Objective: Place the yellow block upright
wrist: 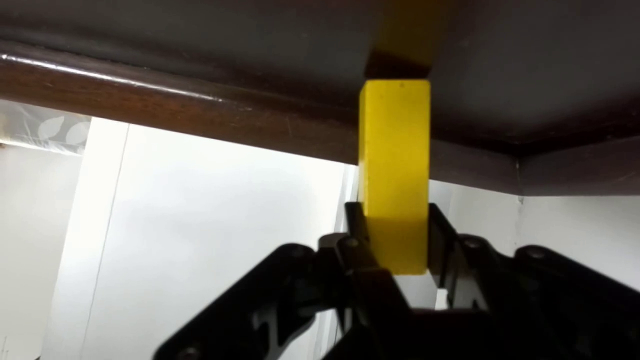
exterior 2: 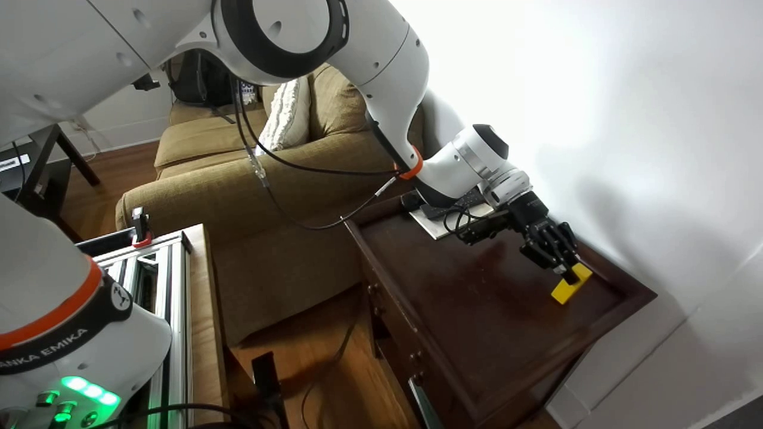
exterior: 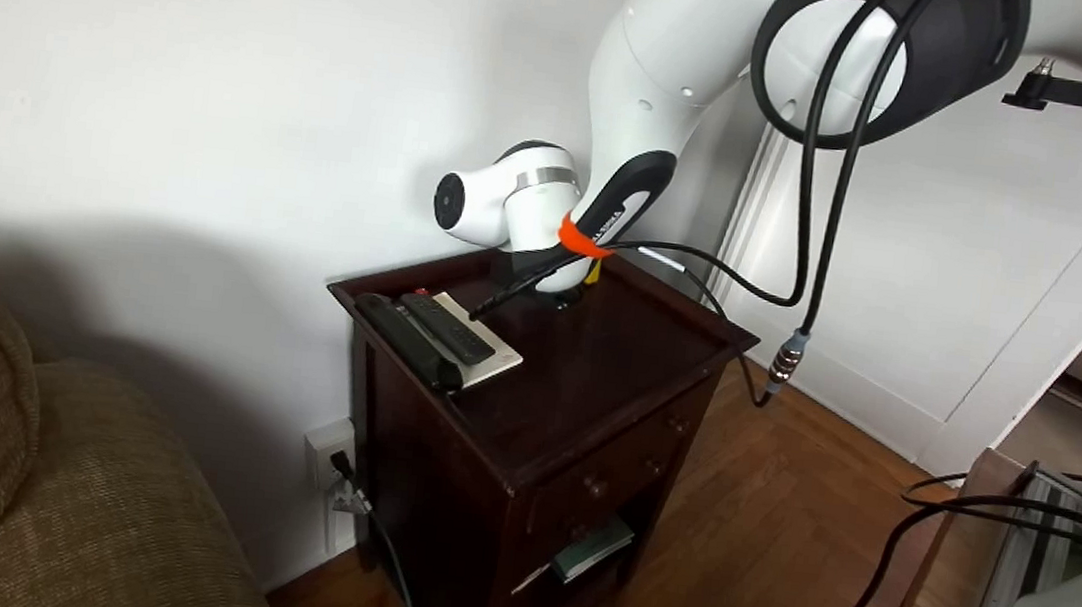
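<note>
One yellow block (wrist: 396,172), partly hidden, between jaws

The cabinet (exterior 2: 441,298) is glossy wood — the yellow block (wrist: 397,160) smooth (matt-looking), the sofa (exterior: 98,498) rough woven cloth.

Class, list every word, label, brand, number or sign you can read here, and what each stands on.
"ANKA EMIKA": robot base, start cut off at the picture's edge.
Round emblem: same base, too small to make out.
Arm label: too blurred to read.
Remote: button marks too small.
Yellow block: none seen.
</note>
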Action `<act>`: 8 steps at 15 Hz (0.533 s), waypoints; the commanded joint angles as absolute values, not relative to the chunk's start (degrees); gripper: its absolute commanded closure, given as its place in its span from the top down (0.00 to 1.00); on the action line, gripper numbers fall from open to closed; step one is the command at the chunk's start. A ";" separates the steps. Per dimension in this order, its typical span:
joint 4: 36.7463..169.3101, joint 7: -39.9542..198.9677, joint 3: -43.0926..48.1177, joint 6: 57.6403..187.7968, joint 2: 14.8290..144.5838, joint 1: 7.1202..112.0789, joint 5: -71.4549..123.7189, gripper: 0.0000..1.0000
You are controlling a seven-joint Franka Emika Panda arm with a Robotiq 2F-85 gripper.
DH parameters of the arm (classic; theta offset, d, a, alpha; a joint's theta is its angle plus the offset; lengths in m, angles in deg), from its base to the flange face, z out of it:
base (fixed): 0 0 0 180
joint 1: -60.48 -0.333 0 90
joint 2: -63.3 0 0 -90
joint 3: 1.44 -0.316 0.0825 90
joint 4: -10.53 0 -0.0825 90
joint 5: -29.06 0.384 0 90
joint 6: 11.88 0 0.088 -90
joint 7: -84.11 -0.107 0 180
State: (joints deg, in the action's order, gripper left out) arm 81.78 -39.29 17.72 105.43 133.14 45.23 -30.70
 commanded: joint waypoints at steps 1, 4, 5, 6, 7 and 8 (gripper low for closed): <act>79.31 -40.86 16.02 103.21 134.99 46.49 -32.90 0.08; 79.02 -40.85 15.78 102.81 135.11 46.60 -33.15 0.31; 78.90 -40.82 15.67 102.73 135.16 46.67 -33.16 0.39; 78.86 -40.84 15.59 102.69 135.17 46.72 -33.21 0.49; 78.85 -40.85 15.52 102.65 135.17 46.76 -33.22 0.63; 78.84 -40.87 15.46 102.66 135.15 46.80 -33.23 0.70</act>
